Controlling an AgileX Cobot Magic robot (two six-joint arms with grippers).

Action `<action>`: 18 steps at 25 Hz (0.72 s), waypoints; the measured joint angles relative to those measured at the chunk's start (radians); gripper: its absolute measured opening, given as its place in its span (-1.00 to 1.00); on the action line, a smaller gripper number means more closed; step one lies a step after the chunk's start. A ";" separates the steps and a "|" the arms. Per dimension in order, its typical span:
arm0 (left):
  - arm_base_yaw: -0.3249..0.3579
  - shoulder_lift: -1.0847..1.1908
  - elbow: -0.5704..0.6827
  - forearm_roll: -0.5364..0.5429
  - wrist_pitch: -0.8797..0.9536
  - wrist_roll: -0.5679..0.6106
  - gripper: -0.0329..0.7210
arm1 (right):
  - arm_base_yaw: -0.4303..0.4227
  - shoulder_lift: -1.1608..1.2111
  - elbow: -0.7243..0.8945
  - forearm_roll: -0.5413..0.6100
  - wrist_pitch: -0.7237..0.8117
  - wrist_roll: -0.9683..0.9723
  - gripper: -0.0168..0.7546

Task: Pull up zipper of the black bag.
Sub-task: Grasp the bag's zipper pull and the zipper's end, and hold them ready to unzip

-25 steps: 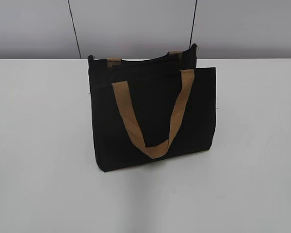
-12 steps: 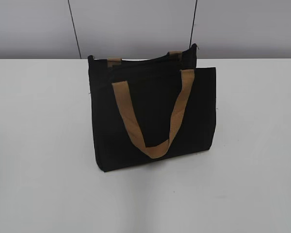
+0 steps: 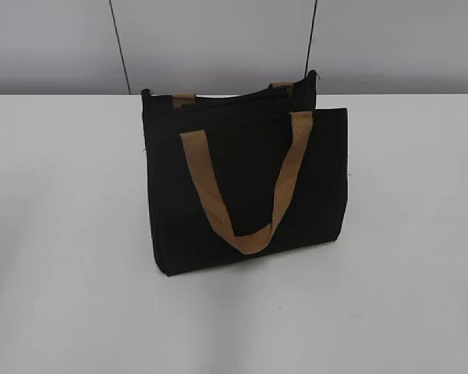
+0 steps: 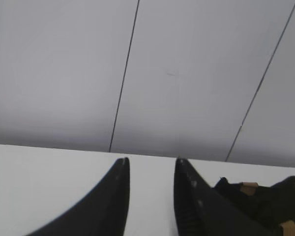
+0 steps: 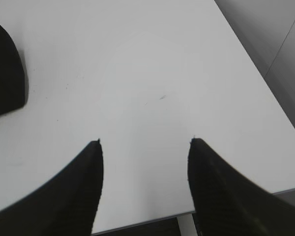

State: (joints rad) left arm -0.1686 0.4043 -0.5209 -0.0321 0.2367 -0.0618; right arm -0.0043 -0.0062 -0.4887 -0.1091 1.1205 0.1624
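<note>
black bag (image 3: 246, 187) upright on table (image 3: 62, 234); both grippers' jaws apart, empty

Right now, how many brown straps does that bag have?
2. One strap hangs down the front of the bag in a loop. Of the other strap, only the two ends show at the back top edge; the rest is hidden.

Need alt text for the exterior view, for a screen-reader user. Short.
A black bag stands upright on a white table, its tan front handle hanging down in a U across the near face. The second handle's ends peek above the top edge at the back. No arm or gripper shows in this view, and the zipper cannot be made out.
</note>
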 joint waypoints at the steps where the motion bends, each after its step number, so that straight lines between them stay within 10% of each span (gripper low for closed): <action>1: -0.017 0.031 0.022 0.000 -0.032 0.000 -0.29 | 0.000 0.000 0.000 0.000 0.000 0.000 0.16; 18: -0.113 0.699 0.207 -0.005 -0.620 -0.002 -0.29 | 0.000 0.000 0.000 0.001 0.000 0.000 0.16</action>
State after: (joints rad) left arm -0.2820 1.1029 -0.3139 -0.0375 -0.3835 -0.0637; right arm -0.0043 -0.0062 -0.4887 -0.1081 1.1205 0.1624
